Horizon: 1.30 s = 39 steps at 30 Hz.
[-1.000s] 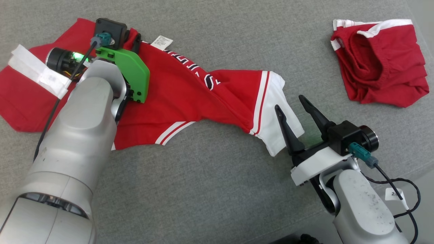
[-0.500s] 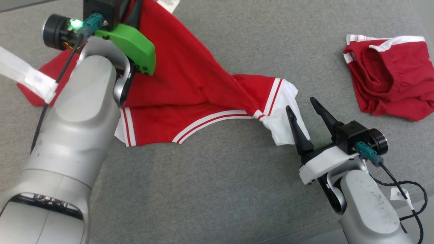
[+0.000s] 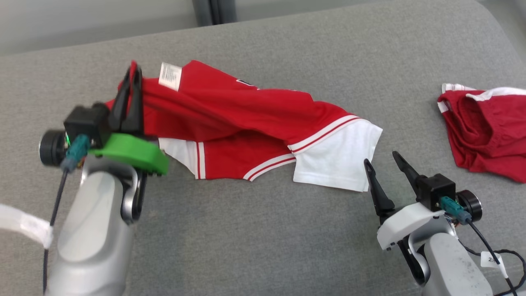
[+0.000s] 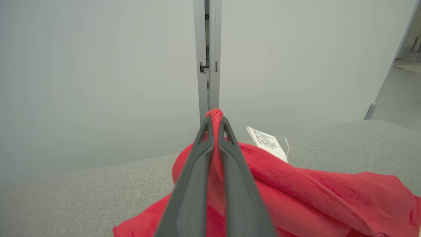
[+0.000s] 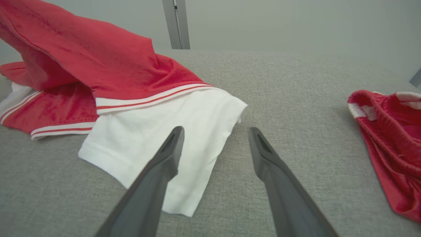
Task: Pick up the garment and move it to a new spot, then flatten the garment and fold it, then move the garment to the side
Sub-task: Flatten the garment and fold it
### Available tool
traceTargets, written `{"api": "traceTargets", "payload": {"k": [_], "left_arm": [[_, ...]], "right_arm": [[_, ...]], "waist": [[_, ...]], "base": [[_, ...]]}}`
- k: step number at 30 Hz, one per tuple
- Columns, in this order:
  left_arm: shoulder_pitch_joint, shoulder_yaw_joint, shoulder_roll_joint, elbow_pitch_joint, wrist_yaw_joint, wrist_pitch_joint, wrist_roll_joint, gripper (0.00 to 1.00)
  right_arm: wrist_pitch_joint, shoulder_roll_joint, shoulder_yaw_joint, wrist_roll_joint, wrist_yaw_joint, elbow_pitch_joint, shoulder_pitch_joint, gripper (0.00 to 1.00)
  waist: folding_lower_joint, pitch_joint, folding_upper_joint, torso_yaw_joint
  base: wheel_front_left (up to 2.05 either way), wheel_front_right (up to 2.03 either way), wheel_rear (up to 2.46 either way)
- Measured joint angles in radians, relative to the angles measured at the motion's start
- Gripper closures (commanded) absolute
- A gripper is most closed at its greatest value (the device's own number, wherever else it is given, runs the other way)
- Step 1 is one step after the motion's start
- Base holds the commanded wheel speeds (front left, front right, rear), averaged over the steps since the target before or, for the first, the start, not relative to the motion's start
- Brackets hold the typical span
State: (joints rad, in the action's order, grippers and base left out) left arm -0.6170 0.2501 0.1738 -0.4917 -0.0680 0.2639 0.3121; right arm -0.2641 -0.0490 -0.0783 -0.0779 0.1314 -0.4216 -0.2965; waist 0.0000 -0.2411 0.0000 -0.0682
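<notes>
- Left gripper (image 3: 133, 72) (image 4: 215, 120): fingers are pressed together on a bunched fold of the red garment (image 3: 246, 107) (image 4: 312, 191) (image 5: 98, 56). In the left wrist view, red cloth pokes out between the tips.
- Garment position: the clamped end is raised off the grey surface (image 3: 287, 230) at the left of the scene. The rest drapes down to the right and lies on the surface near the middle.
- White label (image 3: 170, 76) (image 4: 268, 143): sits on the cloth just right of the clamped fold.
- White sleeve (image 3: 337, 160) (image 5: 171, 121): lies flat at the garment's right, near end, bordered by red-and-white stripes. A second striped edge shows under the draped upper layer.
- Right gripper (image 3: 380, 159) (image 5: 216, 131): fingers are spread apart and hold nothing. Its tips are just beside the sleeve's near right corner. In the right wrist view one finger overlaps the sleeve edge; contact cannot be told.
- Second red garment (image 3: 485, 135) (image 5: 388, 131): has white bands and lies crumpled at the far right of the surface, well apart from the first.
- Background: a pale wall with a vertical grey post (image 4: 207, 56) stands beyond the far edge.
</notes>
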Motion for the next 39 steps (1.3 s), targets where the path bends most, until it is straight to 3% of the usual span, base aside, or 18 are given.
{"api": "traceTargets", "payload": {"k": [3,4,5,6,7,12,18,28,39], "left_arm": [[0.131,-0.055,-0.02,0.033,-0.005,0.0,-0.016,0.99],[0.174,-0.078,-0.029,0.042,-0.007,0.0,-0.018,0.9],[0.214,-0.102,-0.036,0.049,-0.008,0.0,-0.023,0.6],[0.255,-0.126,-0.044,0.056,-0.008,0.0,-0.029,0.43],[0.286,-0.144,-0.05,0.058,-0.008,0.0,-0.034,0.0],[0.434,-0.23,-0.092,0.029,-0.003,0.0,-0.064,0.0],[0.487,-0.307,-0.111,0.031,0.006,0.0,-0.097,0.0],[0.507,-0.326,-0.122,0.032,-0.016,0.0,-0.146,0.0],[0.547,-0.301,-0.124,-0.002,-0.011,0.0,-0.127,0.0]], "right_arm": [[0.0,0.0,0.01,0.002,0.0,-0.012,0.023,0.0],[0.0,0.0,0.011,0.002,0.0,-0.015,0.031,0.0],[0.0,0.0,0.012,0.002,0.0,-0.016,0.038,0.0],[0.0,0.0,0.015,0.002,0.0,-0.019,0.045,0.0],[0.0,0.0,0.016,0.003,0.0,-0.021,0.049,0.0],[0.0,0.0,0.019,0.006,0.0,-0.032,0.063,0.0],[0.0,0.0,0.007,0.004,0.0,-0.039,0.079,0.0],[0.0,0.0,-0.014,-0.002,0.0,-0.045,0.104,0.0],[0.0,0.0,-0.016,-0.005,0.0,-0.063,0.134,0.0]], "waist": [[0.0,0.039,0.0,0.023],[0.0,0.054,0.0,0.031],[0.0,0.067,0.0,0.038],[0.0,0.081,0.0,0.045],[0.0,0.091,0.0,0.05],[0.0,0.143,0.0,0.077],[0.0,0.182,0.0,0.088],[0.0,0.208,0.0,0.053],[0.0,0.212,0.0,0.029]], "base": [[0.0,0.0,0.0],[0.0,0.0,0.0],[0.0,0.0,0.0],[0.0,0.0,0.0],[0.0,0.0,0.0],[0.0,0.0,0.0],[0.0,0.0,0.0],[0.0,0.0,0.0],[0.0,0.0,0.0]]}}
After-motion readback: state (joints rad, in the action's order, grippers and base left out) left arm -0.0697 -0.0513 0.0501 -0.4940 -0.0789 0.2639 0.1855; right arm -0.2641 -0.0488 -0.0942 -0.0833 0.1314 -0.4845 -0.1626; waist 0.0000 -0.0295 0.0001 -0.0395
